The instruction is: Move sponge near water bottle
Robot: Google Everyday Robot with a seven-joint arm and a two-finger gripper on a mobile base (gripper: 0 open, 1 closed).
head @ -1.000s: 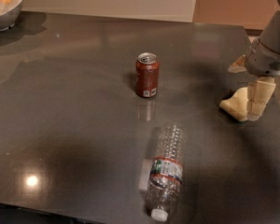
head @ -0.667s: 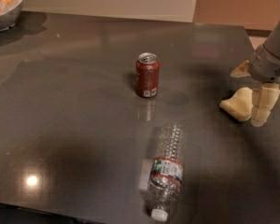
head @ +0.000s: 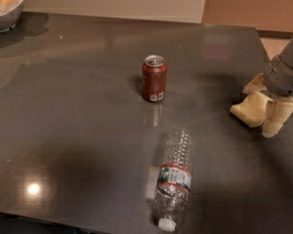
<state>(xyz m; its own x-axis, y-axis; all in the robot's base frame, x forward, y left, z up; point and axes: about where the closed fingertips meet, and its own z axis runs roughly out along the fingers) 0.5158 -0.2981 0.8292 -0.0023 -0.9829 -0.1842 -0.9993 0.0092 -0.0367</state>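
Observation:
The pale yellow sponge lies on the dark table near its right edge. My gripper is over it, open, with one cream finger behind the sponge and the other in front of it to the right. The sponge sits between the fingers, which stand apart. The clear water bottle lies on its side near the front edge, white cap toward the camera, well to the left of and nearer than the sponge.
A reddish-brown soda can stands upright mid-table, behind the bottle. A bowl of fruit sits at the far left corner. The table's right edge runs just beyond the gripper.
My gripper has moved down and slightly forward, so its fingers now straddle the sponge more closely. Sponge, bottle and can have not moved.

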